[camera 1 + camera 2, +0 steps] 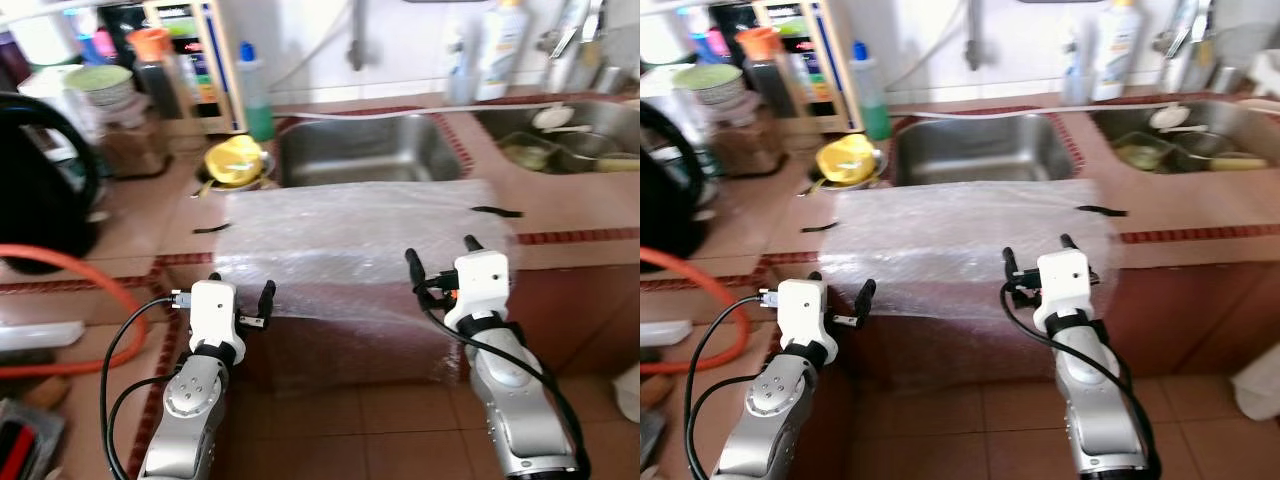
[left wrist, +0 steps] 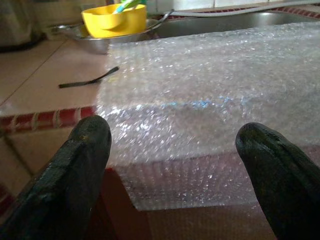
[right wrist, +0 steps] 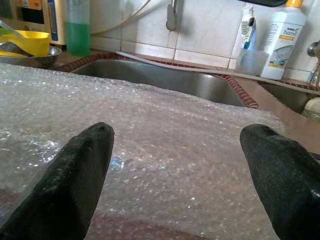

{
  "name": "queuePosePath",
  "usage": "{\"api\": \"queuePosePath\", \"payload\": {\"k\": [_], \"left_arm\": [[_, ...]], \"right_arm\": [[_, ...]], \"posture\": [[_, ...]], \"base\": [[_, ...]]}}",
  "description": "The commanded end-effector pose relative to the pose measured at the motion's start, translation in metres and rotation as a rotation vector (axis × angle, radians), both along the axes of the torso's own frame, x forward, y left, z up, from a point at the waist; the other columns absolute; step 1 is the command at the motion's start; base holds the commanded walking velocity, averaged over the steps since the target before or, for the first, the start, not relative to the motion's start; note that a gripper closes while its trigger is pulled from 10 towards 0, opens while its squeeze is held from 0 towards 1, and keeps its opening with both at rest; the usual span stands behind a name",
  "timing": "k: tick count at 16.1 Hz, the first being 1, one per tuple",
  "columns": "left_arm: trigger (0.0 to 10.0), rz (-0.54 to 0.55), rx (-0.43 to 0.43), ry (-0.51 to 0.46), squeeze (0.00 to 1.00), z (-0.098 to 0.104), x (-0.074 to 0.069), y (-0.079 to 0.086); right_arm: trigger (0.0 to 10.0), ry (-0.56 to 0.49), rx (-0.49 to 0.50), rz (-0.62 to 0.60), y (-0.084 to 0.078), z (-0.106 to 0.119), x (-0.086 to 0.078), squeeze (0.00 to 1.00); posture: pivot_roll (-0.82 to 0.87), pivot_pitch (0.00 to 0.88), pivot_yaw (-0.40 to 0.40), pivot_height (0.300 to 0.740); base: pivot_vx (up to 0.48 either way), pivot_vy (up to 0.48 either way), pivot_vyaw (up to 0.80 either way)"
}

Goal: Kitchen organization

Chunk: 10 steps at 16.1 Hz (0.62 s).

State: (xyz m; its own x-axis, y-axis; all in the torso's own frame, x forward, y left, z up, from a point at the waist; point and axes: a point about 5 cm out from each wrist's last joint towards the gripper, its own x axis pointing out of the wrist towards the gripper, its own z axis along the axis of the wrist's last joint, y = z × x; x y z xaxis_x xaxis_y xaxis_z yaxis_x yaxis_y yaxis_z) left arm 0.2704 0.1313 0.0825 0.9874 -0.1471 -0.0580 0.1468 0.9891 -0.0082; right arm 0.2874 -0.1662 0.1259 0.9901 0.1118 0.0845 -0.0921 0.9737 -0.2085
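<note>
A sheet of clear bubble wrap [image 1: 355, 235] lies taped over the tiled counter in front of the steel sink [image 1: 370, 150] and hangs down over the counter's front edge. My left gripper [image 1: 240, 293] hovers open at the sheet's front left corner, its fingers [image 2: 75, 170] spread wide with nothing between them. My right gripper [image 1: 440, 252] is open at the sheet's front right part, just above the edge, fingers [image 3: 75, 170] apart and empty. A yellow bowl [image 1: 232, 160] sits in a metal dish left of the sink.
A green soap bottle [image 1: 255, 95] stands behind the yellow bowl. A second sink [image 1: 560, 140] at the right holds dishes. A black kettle [image 1: 40, 180] and an orange hose [image 1: 90, 290] occupy the left counter. A white detergent bottle [image 3: 282, 37] stands by the wall.
</note>
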Motion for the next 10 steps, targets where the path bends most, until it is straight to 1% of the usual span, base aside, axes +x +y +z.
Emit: {"api": "queuePosePath", "payload": {"k": [1,10], "left_arm": [[10.0,-0.006,0.008,-0.004,0.0,0.0017,0.0011,-0.0004],[10.0,-0.006,0.011,-0.004,0.0,0.0017,0.0003,0.0016]], "right_arm": [[10.0,-0.011,0.007,0.0,0.0001,0.0029,0.0001,0.0],[10.0,-0.012,0.012,-0.004,0.0017,0.0026,-0.0003,0.0]], "posture": [[-0.24,0.025,0.08,0.74],[-0.24,0.029,0.086,0.74]], "base": [[0.0,0.0,0.0],[0.0,-0.48,0.0]]}}
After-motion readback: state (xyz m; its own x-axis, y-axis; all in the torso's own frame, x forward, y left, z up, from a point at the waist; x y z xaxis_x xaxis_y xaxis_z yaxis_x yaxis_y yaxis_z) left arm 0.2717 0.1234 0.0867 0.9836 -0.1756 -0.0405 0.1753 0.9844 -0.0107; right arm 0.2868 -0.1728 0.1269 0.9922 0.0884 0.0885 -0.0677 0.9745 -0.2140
